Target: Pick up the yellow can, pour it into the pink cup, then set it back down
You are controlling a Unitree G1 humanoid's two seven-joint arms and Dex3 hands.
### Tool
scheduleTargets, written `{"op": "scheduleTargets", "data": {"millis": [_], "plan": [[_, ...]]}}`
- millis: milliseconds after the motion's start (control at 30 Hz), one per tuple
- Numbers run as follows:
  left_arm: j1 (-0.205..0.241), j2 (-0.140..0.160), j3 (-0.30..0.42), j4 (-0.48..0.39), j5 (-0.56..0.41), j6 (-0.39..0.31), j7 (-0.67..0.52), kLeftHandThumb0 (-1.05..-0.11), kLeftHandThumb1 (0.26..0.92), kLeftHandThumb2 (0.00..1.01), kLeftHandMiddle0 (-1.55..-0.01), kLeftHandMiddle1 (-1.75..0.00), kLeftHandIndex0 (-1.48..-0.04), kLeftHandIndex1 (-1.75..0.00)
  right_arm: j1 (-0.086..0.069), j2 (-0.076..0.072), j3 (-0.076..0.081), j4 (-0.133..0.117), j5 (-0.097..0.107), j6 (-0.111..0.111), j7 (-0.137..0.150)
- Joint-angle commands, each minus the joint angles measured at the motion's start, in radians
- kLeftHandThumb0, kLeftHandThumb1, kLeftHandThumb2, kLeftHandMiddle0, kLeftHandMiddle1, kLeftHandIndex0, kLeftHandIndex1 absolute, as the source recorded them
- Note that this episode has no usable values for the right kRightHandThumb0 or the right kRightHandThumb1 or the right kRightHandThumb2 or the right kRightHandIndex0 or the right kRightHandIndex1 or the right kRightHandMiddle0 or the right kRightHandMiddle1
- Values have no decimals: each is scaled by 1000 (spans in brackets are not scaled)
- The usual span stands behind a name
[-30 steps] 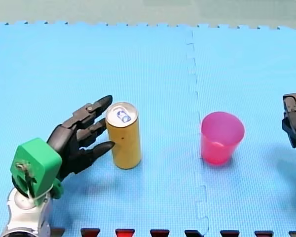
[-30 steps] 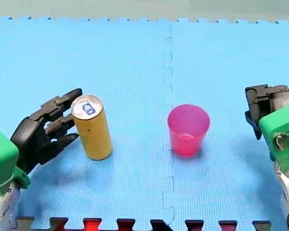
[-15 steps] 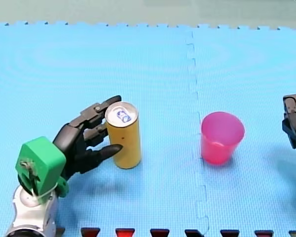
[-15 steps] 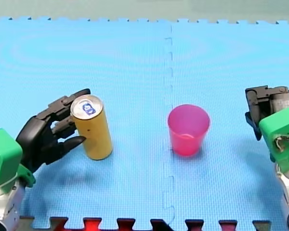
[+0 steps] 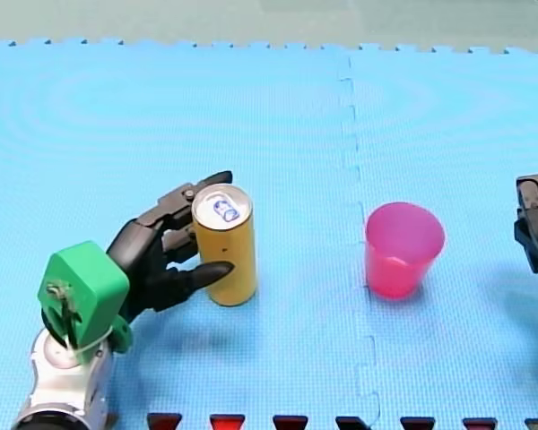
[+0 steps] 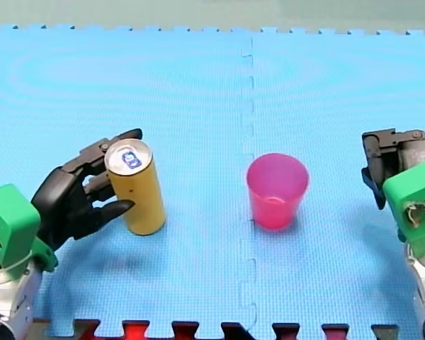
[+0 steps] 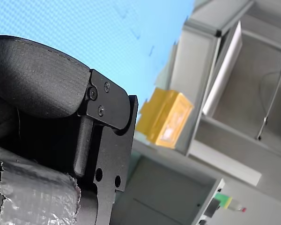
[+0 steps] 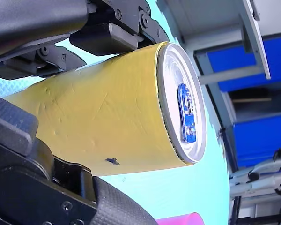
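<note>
Second wrist view: my left hand has its fingers clamped on the yellow can, upright on the mat at 9 o'clock of the pink cup. Thin-walled, dentable and slick, I judge; hold mid-body. Right hand sits at 3 o'clock.

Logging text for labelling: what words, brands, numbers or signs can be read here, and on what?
No text can be read.
Can, gripped by the left hand: plain yellow, blue tab on the lid, no letters.
Cup: plain pink.
Yellow box in the background: pale label, too blurred to read.
Right hand, at the mat's right edge: nothing legible.
</note>
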Motion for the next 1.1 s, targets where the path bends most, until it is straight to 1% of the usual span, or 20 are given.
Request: {"op": "scheduleTargets", "data": {"millis": [0, 267, 600, 1067], "plan": [[2, 3, -3, -7, -1, 1, -3, -1048, 743, 3, -484, 0, -401, 0, 4, -2, -4, -8, 7, -6, 3], [4, 3, -10, -14, 2, 4, -4, -1046, 743, 1, -474, 0, -393, 0, 13, -3, -7, -19, 11, -7, 12], [-1, 9, -21, -8, 17, -3, 16, -1048, 756, 4, -472, -1, -391, -1, 17, -5, -8, -24, 14, -10, 20], [-4, 14, -25, -12, 25, -7, 32, -1048, 785, 11, -472, 0, -392, -1, 21, -12, -10, -35, 19, -8, 31]]}}
